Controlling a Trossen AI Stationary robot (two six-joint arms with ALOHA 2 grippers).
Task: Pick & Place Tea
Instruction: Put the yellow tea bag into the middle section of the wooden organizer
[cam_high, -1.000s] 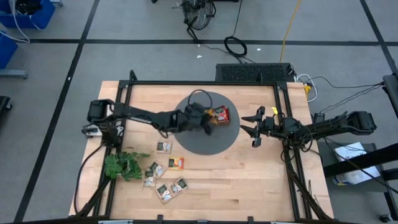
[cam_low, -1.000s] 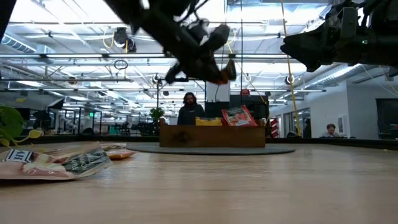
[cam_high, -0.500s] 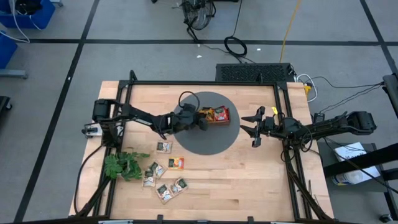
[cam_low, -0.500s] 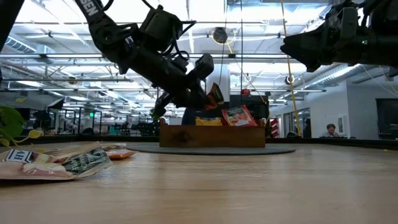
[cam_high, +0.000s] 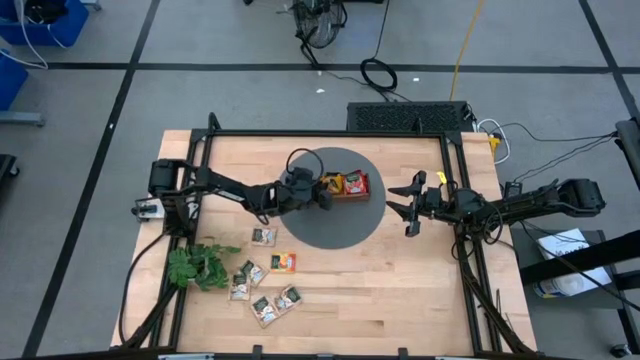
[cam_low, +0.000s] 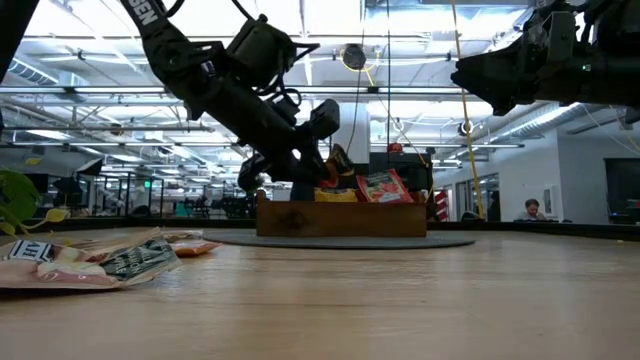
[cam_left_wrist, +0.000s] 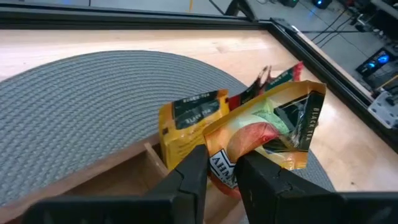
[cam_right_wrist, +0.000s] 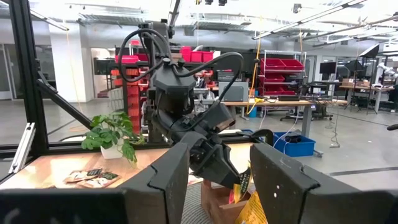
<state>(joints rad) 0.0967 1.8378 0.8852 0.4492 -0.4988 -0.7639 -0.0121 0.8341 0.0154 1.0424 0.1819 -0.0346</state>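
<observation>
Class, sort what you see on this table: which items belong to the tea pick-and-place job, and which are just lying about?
Job:
- held sachet, between the left gripper jaws over the wooden tray
- sachets in tray
- loose sachets on the table

Lying about:
- plant sprig
- grey round mat
- right gripper, waiting

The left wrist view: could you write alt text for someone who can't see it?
Two dark gripper fingers pinch an orange tea sachet just above a wooden tray. A yellow sachet already stands in the tray, which sits on a round grey mat.
</observation>
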